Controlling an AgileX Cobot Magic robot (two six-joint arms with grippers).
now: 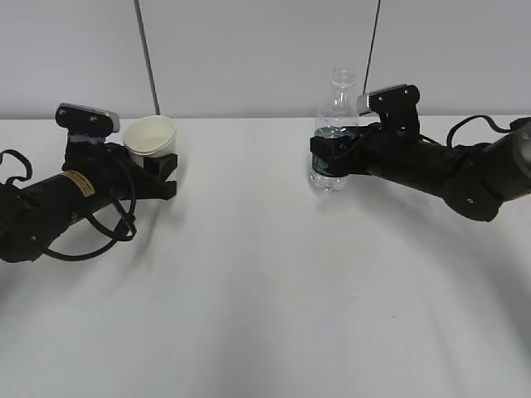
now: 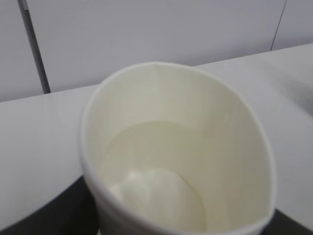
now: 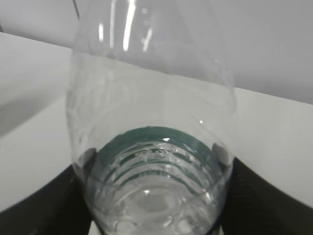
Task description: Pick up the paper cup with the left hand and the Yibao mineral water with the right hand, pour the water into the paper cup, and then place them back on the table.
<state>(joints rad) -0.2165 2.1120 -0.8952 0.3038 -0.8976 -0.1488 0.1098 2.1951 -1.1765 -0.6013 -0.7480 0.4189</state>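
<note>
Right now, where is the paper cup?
In the exterior view, the paper cup sits left of centre, tilted in the left hand, far from the Yibao mineral water.

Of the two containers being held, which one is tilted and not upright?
The paper cup in the left end effector is tilted; the Yibao mineral water stands upright.

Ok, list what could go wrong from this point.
1. The paper cup sits tilted in the left tool with liquid already inside; leaning further could spill it.
2. The Yibao mineral water has no cap, so a quick swing of the right tool might slosh water onto the table.
</note>
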